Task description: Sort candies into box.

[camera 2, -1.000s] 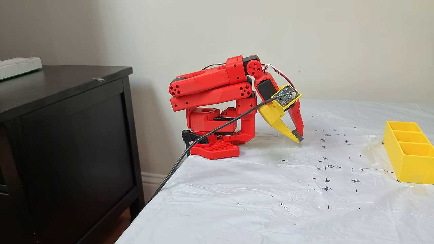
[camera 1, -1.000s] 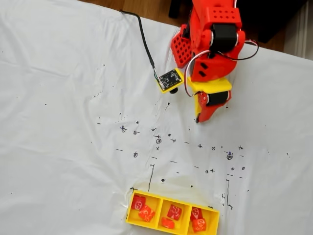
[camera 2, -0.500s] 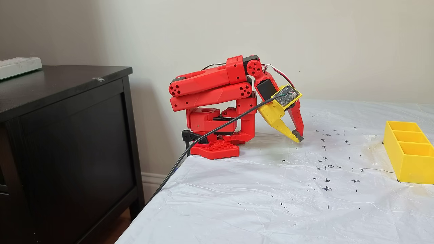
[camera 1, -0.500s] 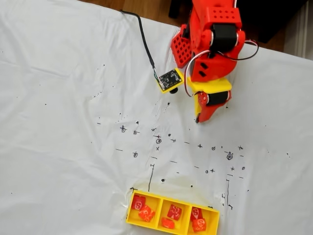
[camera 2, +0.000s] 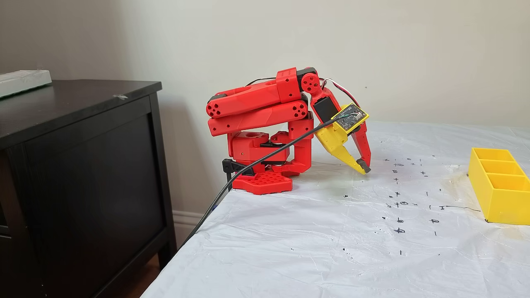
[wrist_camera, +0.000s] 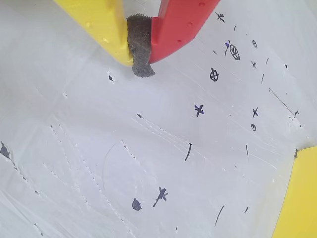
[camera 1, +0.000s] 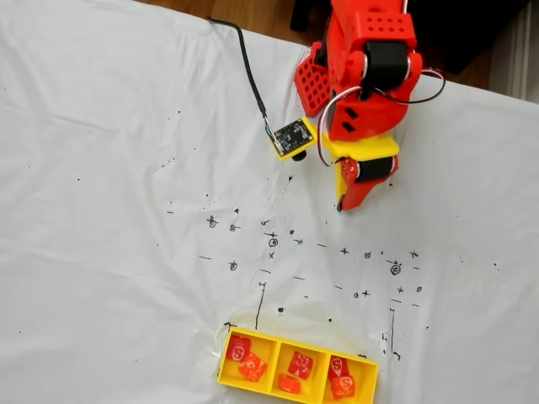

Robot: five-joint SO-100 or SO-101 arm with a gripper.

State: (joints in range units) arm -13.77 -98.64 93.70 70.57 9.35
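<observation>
Six candies (camera 1: 252, 367) in the box (camera 1: 295, 346), end effector (wrist_camera: 140, 62) closed, empty.

Arm (camera 2: 258, 103) is folded up at the back edge of the table: upper links stacked flat over the base (camera 2: 263, 182), wrist tipped forward and down. Gripper (camera 2: 364, 167) points at the table surface, tips just above it or touching, can't tell which. Jaws are closed: in the wrist view the yellow finger (wrist_camera: 101, 25) and red finger (wrist_camera: 181, 22) meet on the grey pad (wrist_camera: 140, 47), nothing between them. Seen from above, the gripper (camera 1: 341, 204) pokes out in front of the base.
</observation>
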